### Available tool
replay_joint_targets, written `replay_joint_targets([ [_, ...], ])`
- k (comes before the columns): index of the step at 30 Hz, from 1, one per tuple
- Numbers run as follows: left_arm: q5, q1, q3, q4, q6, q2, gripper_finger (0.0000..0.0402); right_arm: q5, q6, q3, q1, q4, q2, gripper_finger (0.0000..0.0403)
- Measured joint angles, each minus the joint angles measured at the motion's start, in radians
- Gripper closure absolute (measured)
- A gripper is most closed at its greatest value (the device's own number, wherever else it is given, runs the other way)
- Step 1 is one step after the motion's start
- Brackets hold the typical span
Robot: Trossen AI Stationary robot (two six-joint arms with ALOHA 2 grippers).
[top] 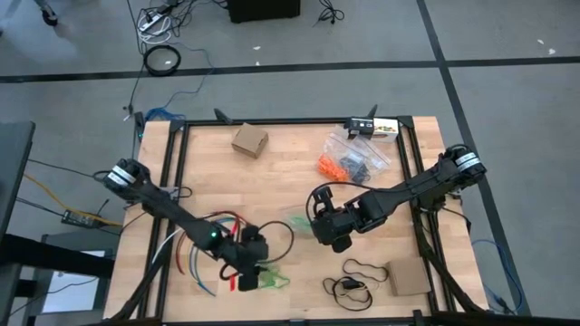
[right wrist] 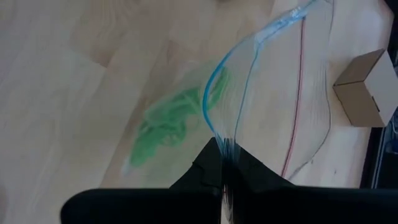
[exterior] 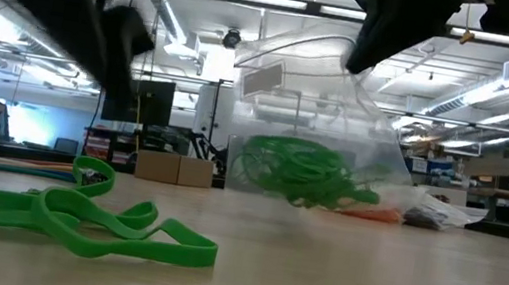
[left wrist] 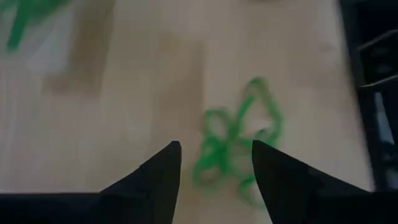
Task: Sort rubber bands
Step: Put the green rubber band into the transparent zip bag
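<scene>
A small heap of bright green rubber bands lies on the wood near the table's front edge. My left gripper hangs open just above it, with a finger on either side of the heap's near end. A clear zip bag holding more green rubber bands hangs over mid-table with its bottom just above the wood. My right gripper is shut on its top. My right gripper pinches the bag's blue zip edge between its two shut fingers, coming slantwise from above. The bag hangs below the fingers with its mouth pulled up. Its lower part, with the green bands, hangs just clear of the table.
A second clear bag with orange and dark bands lies at the far right. There is a cardboard box at the far middle and another at the near right. A black cord loop and coloured cables lie near the front.
</scene>
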Motion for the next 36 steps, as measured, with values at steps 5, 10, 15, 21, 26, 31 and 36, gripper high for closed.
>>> replay_joint_targets([
  [5,0.069,0.031,-0.172,0.259,-0.12,0.0,0.0204,0.0,0.0,0.0,0.0,0.001,0.0,0.0403],
  [10,0.124,0.046,-0.269,0.478,-0.174,-0.001,0.0207,-0.001,0.0,0.0,-0.004,0.001,0.0,0.0403],
  [15,0.128,0.047,-0.28,0.484,-0.176,0.0,0.0232,-0.001,0.0,0.0,-0.005,0.006,0.0,0.0403],
  [21,0.136,0.047,-0.271,0.498,-0.175,0.034,0.0256,-0.001,0.0,0.0,-0.005,0.01,0.0,0.0403],
  [26,0.14,0.047,-0.236,0.495,-0.145,0.085,0.0257,-0.002,0.0,0.0,-0.005,0.013,0.0,0.0403],
  [31,0.142,0.06,-0.216,0.484,-0.099,0.084,0.0288,-0.002,0.0,0.0,-0.005,0.012,0.0,0.0403],
  [36,0.228,0.064,-0.216,0.482,-0.048,0.085,0.0388,-0.002,0.0,0.0,-0.005,0.011,0.0,0.0403],
])
